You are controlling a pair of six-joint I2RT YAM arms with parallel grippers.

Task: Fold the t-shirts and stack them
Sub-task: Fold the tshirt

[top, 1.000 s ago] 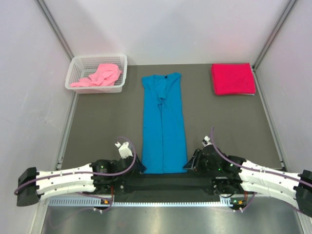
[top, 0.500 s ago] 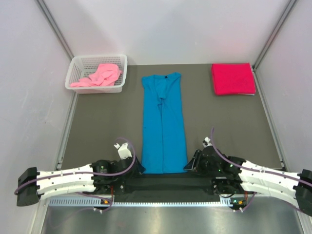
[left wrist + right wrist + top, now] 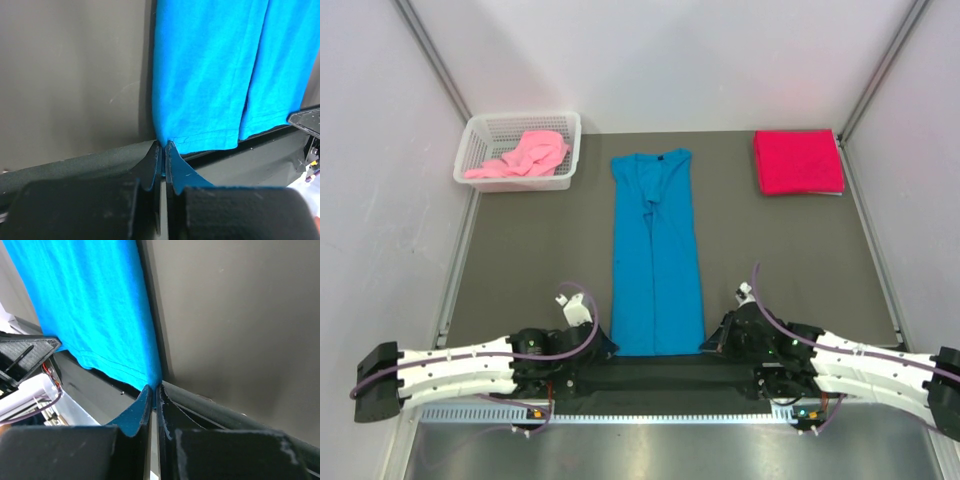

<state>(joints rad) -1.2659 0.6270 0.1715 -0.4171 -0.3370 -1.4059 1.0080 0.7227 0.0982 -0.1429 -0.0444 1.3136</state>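
A bright blue t-shirt (image 3: 656, 250) lies as a long narrow strip down the middle of the dark mat, dark collar at the far end. My left gripper (image 3: 163, 146) is shut on its near left hem corner, and my right gripper (image 3: 154, 388) is shut on the near right hem corner. In the top view the left gripper (image 3: 611, 346) and right gripper (image 3: 706, 343) sit low at the two near corners. A crimson red t-shirt (image 3: 797, 161) lies folded at the far right. A light pink t-shirt (image 3: 523, 156) is bunched up in the basket.
The white mesh basket (image 3: 480, 133) stands at the far left corner of the mat (image 3: 540, 260). White walls with metal rails close in both sides. A metal strip (image 3: 650, 445) runs along the near edge behind the arm bases.
Both grippers have shut on the blue shirt's near hem corners; a second ago their jaws stood partly open. The arms have barely shifted.
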